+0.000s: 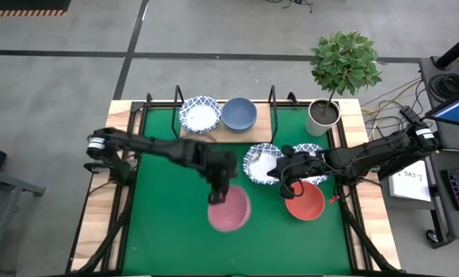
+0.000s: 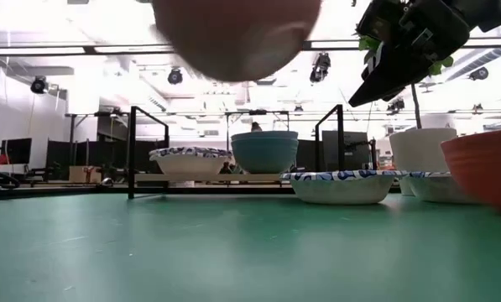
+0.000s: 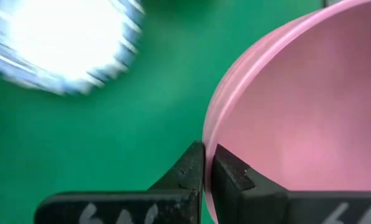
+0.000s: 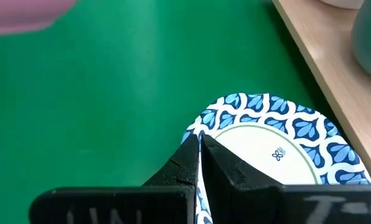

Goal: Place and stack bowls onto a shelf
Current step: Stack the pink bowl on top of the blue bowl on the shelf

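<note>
2 bowls, a patterned bowl [image 1: 200, 115] and a grey-blue bowl [image 1: 239, 114], already sit on the shelf [image 1: 263, 127] at the mat's far edge. The left gripper [image 3: 209, 163] pinches the pink bowl [image 1: 229, 209] aloft mid-mat; the right gripper [image 4: 201, 149] hovers shut and empty above another patterned bowl. The red bowl [image 1: 305, 201] waits.

Your left gripper [image 3: 204, 168] pinches the rim of the pink bowl [image 1: 229, 209], lifted clear of the mat. Your right gripper [image 4: 199, 152] hovers shut and empty above a blue-patterned white bowl [image 1: 261, 163], with a second patterned one [image 1: 315, 156] and the red bowl [image 1: 304, 200] just beside it. Beyond both grippers, the light-wood shelf [image 1: 264, 123] carries another patterned bowl [image 1: 200, 115] and the grey-blue bowl [image 1: 238, 114] side by side.
</note>
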